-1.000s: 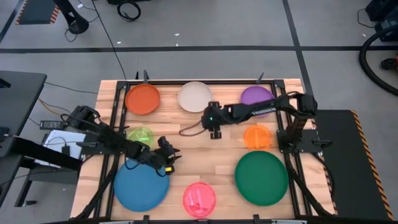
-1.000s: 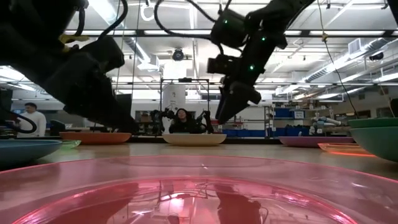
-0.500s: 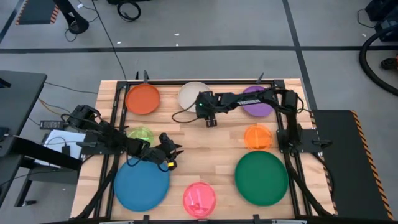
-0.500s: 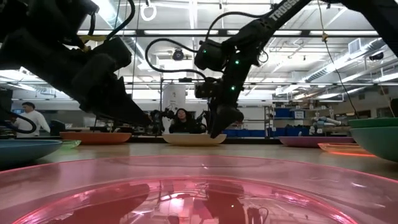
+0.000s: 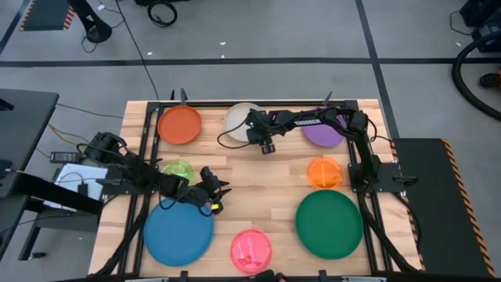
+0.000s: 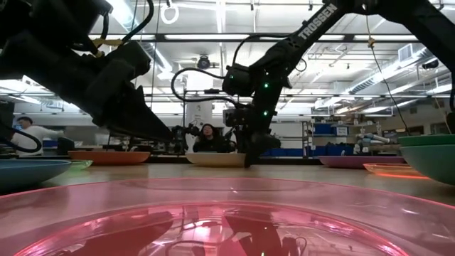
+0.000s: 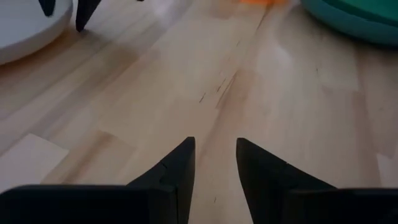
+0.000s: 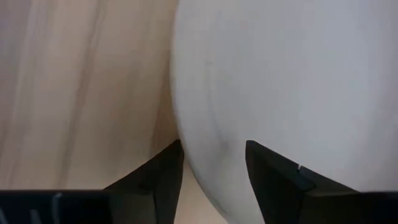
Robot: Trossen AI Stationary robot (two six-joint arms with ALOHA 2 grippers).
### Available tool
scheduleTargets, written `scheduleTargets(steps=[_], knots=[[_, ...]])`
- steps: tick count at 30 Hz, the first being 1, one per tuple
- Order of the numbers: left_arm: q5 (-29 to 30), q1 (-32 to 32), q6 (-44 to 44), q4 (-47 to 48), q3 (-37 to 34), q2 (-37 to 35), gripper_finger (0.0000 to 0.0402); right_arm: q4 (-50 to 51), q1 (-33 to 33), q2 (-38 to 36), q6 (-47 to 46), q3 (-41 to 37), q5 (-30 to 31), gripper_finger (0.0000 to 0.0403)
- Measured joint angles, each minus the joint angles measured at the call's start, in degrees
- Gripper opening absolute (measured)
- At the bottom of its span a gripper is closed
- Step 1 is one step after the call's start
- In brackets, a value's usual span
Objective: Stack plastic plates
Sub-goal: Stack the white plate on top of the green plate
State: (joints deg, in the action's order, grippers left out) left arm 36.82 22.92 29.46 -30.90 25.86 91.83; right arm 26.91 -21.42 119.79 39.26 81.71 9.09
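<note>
Nine plates: dark green one stacked on a teal one, the others spread singly over the wooden table (image 5: 258,176)
Right gripper (image 8: 208,163): fingers parted astride the cream plate's (image 5: 241,119) rim
Left gripper (image 7: 214,155): slightly parted, empty, beside the blue plate (image 5: 177,235)

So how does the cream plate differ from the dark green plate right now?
The cream plate is medium-sized, the dark green plate clearly larger. The cream one lies at the table's far edge with the right gripper open at its rim; the green one lies near the front right, with no gripper by it. Both are round; the cream one is unstacked, the green one sits on a teal plate.
</note>
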Motion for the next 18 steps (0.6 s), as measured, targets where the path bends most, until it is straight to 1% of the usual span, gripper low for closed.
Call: scheduleTargets(steps=[8,12,18], knots=[[0.05,-0.71,-1.67,0.04,-0.02,0.02,0.0123,-0.26,-0.15,0.0,1.05,-0.11,-1.67,0.0119],[0.13,-1.59,-3.32,-0.74,-0.02,0.04,0.0123,-2.02,-0.18,0.02,1.36,-0.17,-3.58,0.008],[0.26,-2.25,-5.33,-1.54,-0.02,0.04,0.0123,-4.05,0.11,0.0,2.11,-0.1,-4.25,0.0027]])
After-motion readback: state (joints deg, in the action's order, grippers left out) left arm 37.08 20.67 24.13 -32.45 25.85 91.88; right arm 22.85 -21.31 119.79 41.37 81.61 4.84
